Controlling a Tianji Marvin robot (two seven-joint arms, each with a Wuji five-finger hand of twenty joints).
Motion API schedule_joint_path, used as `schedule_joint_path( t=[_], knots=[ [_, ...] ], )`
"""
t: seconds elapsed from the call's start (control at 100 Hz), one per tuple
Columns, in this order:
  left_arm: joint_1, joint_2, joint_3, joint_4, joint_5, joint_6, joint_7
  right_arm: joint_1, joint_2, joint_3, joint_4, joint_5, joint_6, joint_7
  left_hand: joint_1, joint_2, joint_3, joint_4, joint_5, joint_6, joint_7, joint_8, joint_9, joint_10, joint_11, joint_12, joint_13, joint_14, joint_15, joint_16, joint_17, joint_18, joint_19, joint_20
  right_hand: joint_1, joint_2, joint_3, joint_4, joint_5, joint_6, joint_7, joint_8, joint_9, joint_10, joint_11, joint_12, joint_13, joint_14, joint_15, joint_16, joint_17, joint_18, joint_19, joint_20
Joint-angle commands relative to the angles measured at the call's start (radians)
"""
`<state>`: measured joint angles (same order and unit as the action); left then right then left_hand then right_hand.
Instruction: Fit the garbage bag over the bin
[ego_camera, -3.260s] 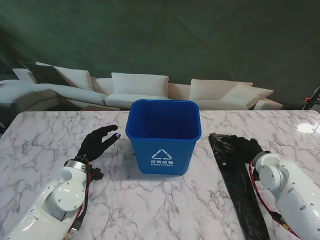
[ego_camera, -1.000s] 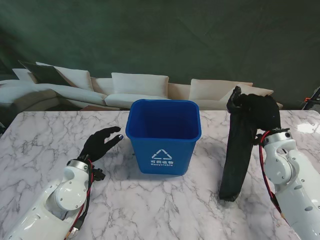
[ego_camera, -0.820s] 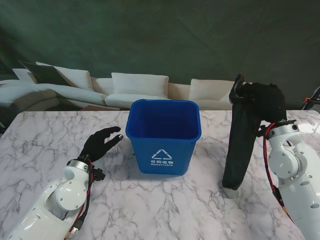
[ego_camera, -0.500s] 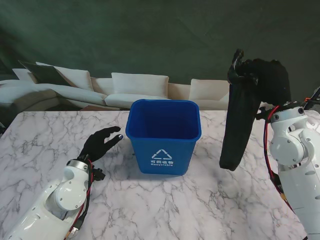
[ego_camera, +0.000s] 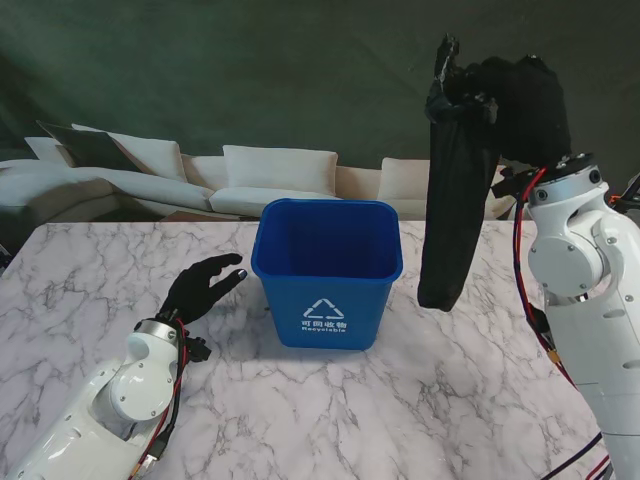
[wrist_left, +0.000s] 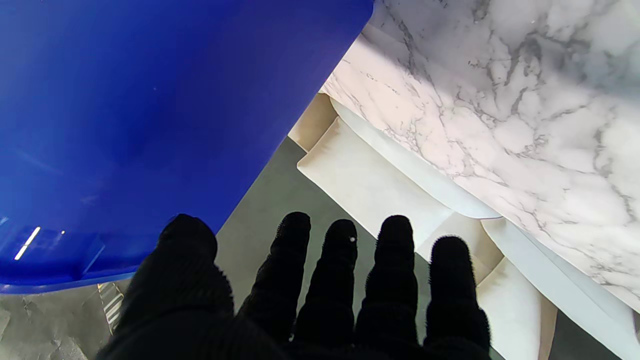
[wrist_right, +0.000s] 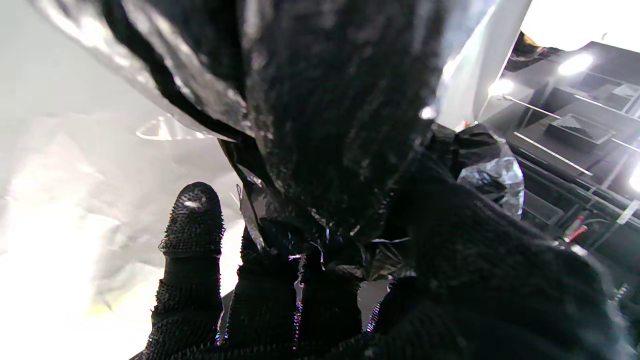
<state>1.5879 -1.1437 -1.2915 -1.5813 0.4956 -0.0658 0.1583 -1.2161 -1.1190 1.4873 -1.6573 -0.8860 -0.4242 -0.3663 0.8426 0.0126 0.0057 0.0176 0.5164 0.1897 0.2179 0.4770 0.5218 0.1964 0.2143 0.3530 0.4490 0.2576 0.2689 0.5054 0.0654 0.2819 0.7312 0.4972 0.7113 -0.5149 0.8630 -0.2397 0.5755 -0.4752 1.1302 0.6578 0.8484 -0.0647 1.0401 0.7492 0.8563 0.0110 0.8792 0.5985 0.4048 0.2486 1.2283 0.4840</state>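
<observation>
A blue bin (ego_camera: 327, 275) with a white recycling mark stands upright and open in the middle of the marble table (ego_camera: 400, 400). My right hand (ego_camera: 510, 95) is raised high to the right of the bin, shut on the top of a black garbage bag (ego_camera: 452, 200). The bag hangs down in a long narrow fold, its lower end in the air beside the bin's right rim. In the right wrist view the bag (wrist_right: 320, 110) fills the space over my fingers (wrist_right: 192, 225). My left hand (ego_camera: 200, 285) rests open beside the bin's left wall (wrist_left: 130, 115), fingers (wrist_left: 340, 260) spread.
White sofas (ego_camera: 280, 180) stand beyond the table's far edge, in front of a dark green backdrop. Bare marble lies nearer to me than the bin and to its right.
My right hand picked the bag up off the table and has carried it upward and leftward; its lower end now hangs off the table beside the bin. The left hand barely moved.
</observation>
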Motion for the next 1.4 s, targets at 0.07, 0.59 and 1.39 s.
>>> schedule_joint_path(
  t=[0.07,0.59,1.39],
  knots=[
    [-0.002,-0.001,0.004,0.005,-0.002,0.0,-0.015,0.06,-0.01,-0.019,-0.05,0.025,0.009,0.015,0.024,0.041,-0.033,-0.021,-0.015,-0.007,-0.012,-0.007,-0.001,-0.011,0.007,0.011,-0.015,-0.001,0.009,0.007,-0.018,0.007,-0.02,0.02,0.05,0.057,-0.001,0.011,-0.006,-0.072,0.056,0.019,-0.018,-0.027,0.041,-0.007,0.022,-0.023,-0.014,-0.008,-0.003,-0.023,0.01,0.011],
    [-0.007,0.0,0.012,0.009,-0.001,0.0,-0.019,0.192,-0.026,-0.1,-0.1,0.099,0.047,0.054,0.025,0.04,-0.032,-0.021,-0.014,-0.007,-0.011,-0.006,-0.002,-0.01,0.007,0.011,-0.014,-0.002,0.009,0.007,-0.019,0.007,-0.02,0.02,0.039,0.06,-0.005,0.009,-0.01,-0.083,0.052,0.018,-0.014,-0.036,0.034,-0.008,0.032,-0.035,-0.032,-0.02,-0.008,-0.02,0.012,0.013],
    [-0.002,0.0,0.005,0.006,0.002,-0.004,-0.017,0.313,-0.11,-0.409,0.08,0.228,0.181,-0.109,0.023,0.04,-0.033,-0.021,-0.014,-0.007,-0.011,-0.006,-0.001,-0.011,0.007,0.011,-0.015,-0.001,0.009,0.007,-0.019,0.008,-0.02,0.021,0.039,0.075,-0.013,0.009,-0.019,-0.071,0.048,0.014,-0.01,-0.041,0.026,-0.008,0.035,-0.033,-0.049,-0.029,-0.02,-0.011,0.003,0.01]
  ],
)
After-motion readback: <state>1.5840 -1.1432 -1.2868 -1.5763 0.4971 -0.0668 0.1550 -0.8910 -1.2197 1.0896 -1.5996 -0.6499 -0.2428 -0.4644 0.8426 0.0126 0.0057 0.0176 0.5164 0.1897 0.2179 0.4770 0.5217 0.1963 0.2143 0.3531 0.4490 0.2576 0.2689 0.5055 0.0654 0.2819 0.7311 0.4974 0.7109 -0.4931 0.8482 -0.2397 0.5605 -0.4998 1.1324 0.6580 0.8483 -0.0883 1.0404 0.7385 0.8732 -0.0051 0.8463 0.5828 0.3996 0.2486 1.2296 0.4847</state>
